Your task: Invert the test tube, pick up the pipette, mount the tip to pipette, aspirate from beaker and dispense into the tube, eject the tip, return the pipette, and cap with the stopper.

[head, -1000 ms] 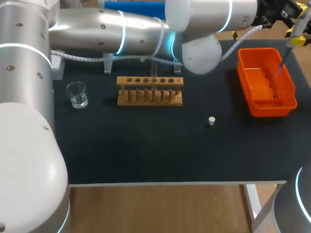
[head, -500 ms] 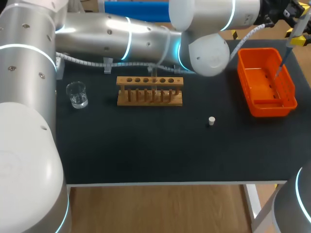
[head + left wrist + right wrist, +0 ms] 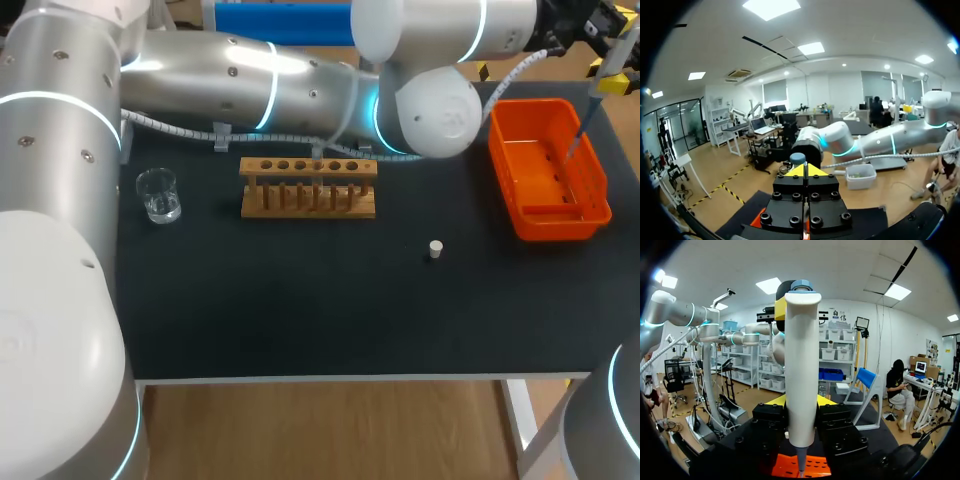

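Pinching the pipette (image 3: 802, 365) above the orange bin (image 3: 541, 106), right gripper (image 3: 801, 401), left gripper (image 3: 805, 171) pressed together near its blue top

Our left gripper (image 3: 805, 170) has its two yellow tips pressed together. Just beyond them we see a round blue cap (image 3: 797, 158). Under the gripper a piece of orange basket (image 3: 760, 220) shows on the black table (image 3: 735, 222).
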{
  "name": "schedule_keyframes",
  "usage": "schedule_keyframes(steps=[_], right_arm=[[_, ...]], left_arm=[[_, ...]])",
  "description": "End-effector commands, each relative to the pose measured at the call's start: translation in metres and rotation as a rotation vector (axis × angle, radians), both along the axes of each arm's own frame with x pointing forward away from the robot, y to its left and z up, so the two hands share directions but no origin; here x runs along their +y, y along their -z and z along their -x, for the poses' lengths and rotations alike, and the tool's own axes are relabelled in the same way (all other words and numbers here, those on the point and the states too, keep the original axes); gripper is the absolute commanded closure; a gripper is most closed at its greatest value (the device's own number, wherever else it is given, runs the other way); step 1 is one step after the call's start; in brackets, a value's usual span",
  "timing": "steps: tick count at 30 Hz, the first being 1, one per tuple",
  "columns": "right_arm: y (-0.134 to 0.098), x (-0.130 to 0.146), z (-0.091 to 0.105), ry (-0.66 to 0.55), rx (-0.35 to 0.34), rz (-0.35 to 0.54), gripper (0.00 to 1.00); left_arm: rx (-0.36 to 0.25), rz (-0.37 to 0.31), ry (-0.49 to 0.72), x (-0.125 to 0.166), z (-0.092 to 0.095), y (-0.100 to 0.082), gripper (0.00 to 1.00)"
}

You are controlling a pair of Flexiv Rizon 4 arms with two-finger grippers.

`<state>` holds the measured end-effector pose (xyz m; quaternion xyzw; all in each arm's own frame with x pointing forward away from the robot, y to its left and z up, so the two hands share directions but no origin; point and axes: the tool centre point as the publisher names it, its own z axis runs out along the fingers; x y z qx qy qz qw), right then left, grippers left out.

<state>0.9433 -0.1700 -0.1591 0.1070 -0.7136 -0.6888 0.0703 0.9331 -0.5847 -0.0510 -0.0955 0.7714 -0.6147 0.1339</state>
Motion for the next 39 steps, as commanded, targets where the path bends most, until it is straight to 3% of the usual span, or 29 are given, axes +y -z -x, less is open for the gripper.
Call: schedule_keyframes(steps=[1, 39], right_arm=[[-0.001, 0.001, 0.001, 0.002, -0.002, 0.004, 1.00], [-0.001, 0.001, 0.001, 0.002, -0.002, 0.004, 1.00]], left_arm=[[0.009, 0.010, 0.047, -0.003, -0.007, 0.006, 1.00], [0.040, 0.009, 0.041, 0.000, -0.007, 0.029, 1.00]])
